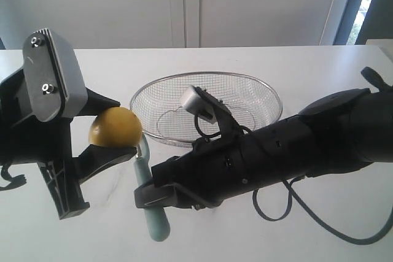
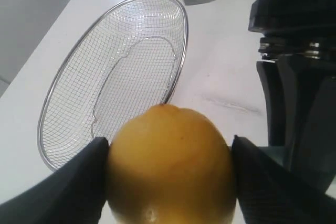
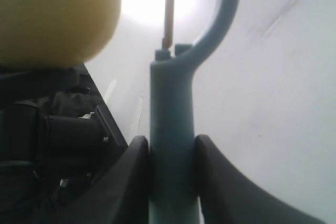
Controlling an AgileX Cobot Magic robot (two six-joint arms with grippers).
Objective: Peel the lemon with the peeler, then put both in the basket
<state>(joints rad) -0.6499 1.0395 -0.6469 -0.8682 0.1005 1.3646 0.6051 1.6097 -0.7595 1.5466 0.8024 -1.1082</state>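
Observation:
My left gripper [image 1: 116,128] is shut on the yellow lemon [image 1: 115,127], holding it above the table left of the basket; in the left wrist view the lemon [image 2: 170,163] fills the gap between both black fingers. My right gripper [image 3: 172,145] is shut on the pale teal handle of the peeler [image 3: 171,145]. In the exterior view the peeler [image 1: 149,194] stands nearly upright with its blade head right beside the lemon. The silver wire basket [image 1: 267,88] sits behind both, and nothing shows inside it.
The white table [image 1: 307,59] runs to a wall and window behind. A black cable [image 1: 319,219] loops under the right arm. The right arm's camera housing [image 1: 196,101] hangs in front of the basket.

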